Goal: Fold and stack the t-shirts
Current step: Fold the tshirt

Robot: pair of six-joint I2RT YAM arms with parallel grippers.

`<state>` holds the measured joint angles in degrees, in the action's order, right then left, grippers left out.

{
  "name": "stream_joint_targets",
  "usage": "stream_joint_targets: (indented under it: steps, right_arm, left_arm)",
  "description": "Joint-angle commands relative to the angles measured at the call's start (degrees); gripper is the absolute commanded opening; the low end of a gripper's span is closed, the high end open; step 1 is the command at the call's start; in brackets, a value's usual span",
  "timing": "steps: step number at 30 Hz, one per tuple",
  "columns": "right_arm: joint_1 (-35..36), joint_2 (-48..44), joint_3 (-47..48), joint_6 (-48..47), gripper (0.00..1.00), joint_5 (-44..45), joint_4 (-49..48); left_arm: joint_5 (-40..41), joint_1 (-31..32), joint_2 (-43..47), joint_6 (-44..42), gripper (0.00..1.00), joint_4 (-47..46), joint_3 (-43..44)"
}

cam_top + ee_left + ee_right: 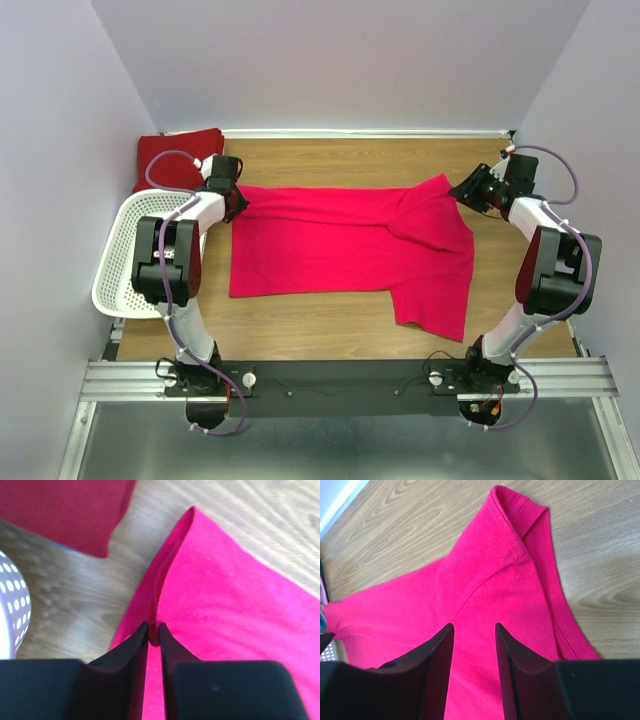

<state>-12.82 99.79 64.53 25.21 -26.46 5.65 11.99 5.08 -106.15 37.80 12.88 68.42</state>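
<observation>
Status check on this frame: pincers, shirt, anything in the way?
Left pincer shut on pink t-shirt edge. Right pincer open over its shoulder. Shirt lying on table. Nothing blocking; basket aside left.

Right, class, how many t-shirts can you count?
2: a bright pink t-shirt spread across the middle, and a darker red t-shirt folded at the far left corner. More may hide beneath it.

Matt cloth t-shirt [330,245]; smooth wood-grain table [330,335]

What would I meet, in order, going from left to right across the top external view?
white basket → left gripper → crimson-pink t-shirt → right gripper. The darker red t-shirt sits above the basket's span, so its place is unclear and I leave it out.
</observation>
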Motion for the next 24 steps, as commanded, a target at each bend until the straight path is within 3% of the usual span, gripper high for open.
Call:
stream_joint_targets:
  steps: [1, 24]
  right_arm:
    - [-0.01, 0.85, -0.28, -0.43, 0.46, -1.58, -0.64]
    - [-0.01, 1.73, 0.07, -0.43, 0.46, -0.88, -0.73]
  left_arm:
    - [3.57, 0.89, 0.85, -0.62, 0.2, 0.56, 2.5]
    - [3.57, 2.04, 6.13, 1.58, 0.19, 3.81, -0.4]
